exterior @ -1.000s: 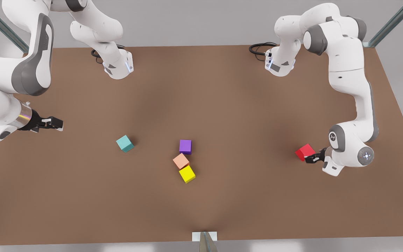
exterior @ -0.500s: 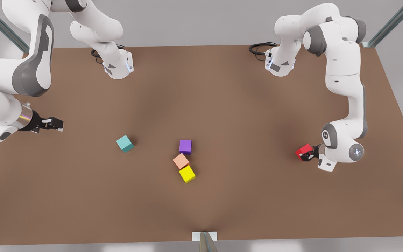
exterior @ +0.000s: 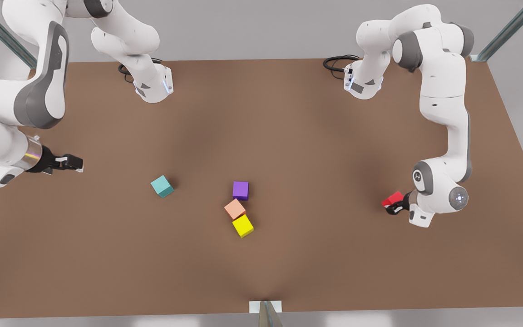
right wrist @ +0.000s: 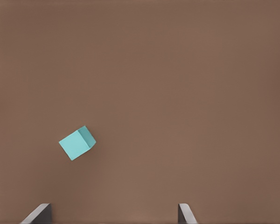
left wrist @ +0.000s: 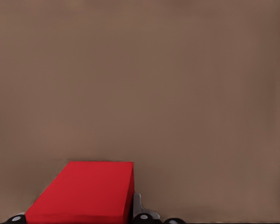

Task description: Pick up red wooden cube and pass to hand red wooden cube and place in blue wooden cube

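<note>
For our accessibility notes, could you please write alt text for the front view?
On a brown table, the left pincer, at the front view's right, is around the red wooden cube. The right pincer waits open at the front view's left, near the blue wooden cube. Purple, salmon-orange and yellow cubes cluster mid-table.

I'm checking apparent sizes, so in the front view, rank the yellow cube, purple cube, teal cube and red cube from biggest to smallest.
1. Yellow cube, purple cube and teal cube: alike, no ranking.
2. Red cube: looks smallest, partly hidden by the left gripper.
</note>
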Controlling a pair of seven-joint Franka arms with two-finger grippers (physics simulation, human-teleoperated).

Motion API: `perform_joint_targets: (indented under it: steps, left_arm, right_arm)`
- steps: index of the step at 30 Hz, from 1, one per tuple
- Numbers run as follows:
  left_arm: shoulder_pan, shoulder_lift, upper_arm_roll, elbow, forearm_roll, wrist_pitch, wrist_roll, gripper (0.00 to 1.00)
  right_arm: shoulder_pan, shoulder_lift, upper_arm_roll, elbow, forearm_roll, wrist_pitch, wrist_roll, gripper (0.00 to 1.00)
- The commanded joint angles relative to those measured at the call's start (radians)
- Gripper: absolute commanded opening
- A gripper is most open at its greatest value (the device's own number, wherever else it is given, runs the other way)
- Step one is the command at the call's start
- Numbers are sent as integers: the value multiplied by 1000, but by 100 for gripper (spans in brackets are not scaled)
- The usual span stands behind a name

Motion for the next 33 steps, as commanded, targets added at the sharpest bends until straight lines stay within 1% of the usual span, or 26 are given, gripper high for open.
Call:
perform_joint_targets:
  steps: [1, 3, 4, 5, 6, 7, 8, 9, 10, 11, 12, 13, 14, 15, 17, 18, 19, 21, 22, 23, 26, 29, 31, 33]
  left_arm:
    - [2, -1, -45, 95, -50, -180, -35, 65]
    - [2, -1, -97, 218, -202, -299, -95, 65]
    - [0, 27, -232, 313, -233, -390, -178, 65]
    - [-6, 76, -366, 405, -236, -389, -323, 65]
    - [-43, 153, -441, 523, -237, -387, -388, 65]
    - [-44, 216, -530, 598, -239, -364, -391, 65]
    - [-78, 256, -567, 629, -240, -295, -387, 65]
    - [-78, 282, -605, 637, -270, -257, -379, 65]
    - [-78, 294, -611, 642, -300, -232, -307, 65]
    - [-77, 308, -613, 642, -371, -212, -249, 65]
    - [-77, 311, -613, 640, -424, -194, -218, 65]
    - [-74, 318, -613, 639, -518, -191, -103, 65]
    - [-74, 331, -613, 635, -601, -191, 46, 65]
    - [-89, 331, -617, 635, -615, -171, 147, 65]
    - [-97, 371, -670, 634, -647, -126, 293, 65]
    - [-97, 375, -674, 634, -655, -128, 307, 65]
    - [-95, 387, -674, 629, -730, -129, 402, 65]
    - [-95, 395, -674, 606, -739, -129, 466, 65]
    - [-95, 397, -674, 605, -739, -129, 482, 65]
    - [-95, 407, -674, 603, -744, -134, 525, 67]
    - [-98, 410, -674, 603, -744, -128, 543, 66]
    - [-90, 407, -674, 602, -742, -126, 640, 65]
    - [-74, 409, -674, 603, -765, -126, 716, 65]
    - [-80, 410, -674, 602, -765, -99, 718, 65]
  right_arm:
    - [20, 44, 2, 12, 100, 15, -52, 100]
    - [-23, 212, -4, 79, 509, 16, -434, 100]
    - [-17, 325, 10, 131, 662, 13, -660, 100]
    - [-15, 404, 37, 173, 792, 15, -857, 100]
    - [-15, 518, 54, 271, 933, 15, -1027, 100]
    - [-8, 547, 64, 297, 968, 29, -1118, 100]
    - [-8, 601, 94, 309, 1057, 29, -1263, 100]
    - [-8, 648, 105, 335, 1122, 29, -1403, 100]
    - [-8, 664, 113, 341, 1185, 35, -1500, 100]
    - [-3, 673, 120, 349, 1194, 72, -1642, 100]
    - [-3, 674, 140, 344, 1197, 61, -1701, 100]
    - [-3, 674, 142, 340, 1223, 53, -1790, 100]
    - [-3, 674, 142, 335, 1243, 24, -1831, 100]
    - [-3, 676, 142, 329, 1262, 12, -1837, 100]
    - [3, 682, 174, 329, 1260, 13, -1839, 100]
    - [9, 690, 179, 329, 1260, 15, -1839, 100]
    - [15, 691, 182, 329, 1263, 15, -1840, 100]
    - [19, 701, 222, 329, 1263, 23, -1839, 100]
    - [31, 705, 222, 328, 1269, 23, -1839, 100]
    - [35, 704, 222, 311, 1275, 23, -1842, 100]
    - [45, 702, 222, 280, 1314, 36, -1896, 100]
    - [58, 682, 222, 216, 1344, 70, -1929, 100]
    - [84, 647, 222, 134, 1407, 118, -1963, 100]
    - [104, 592, 222, 71, 1416, 185, -1963, 100]
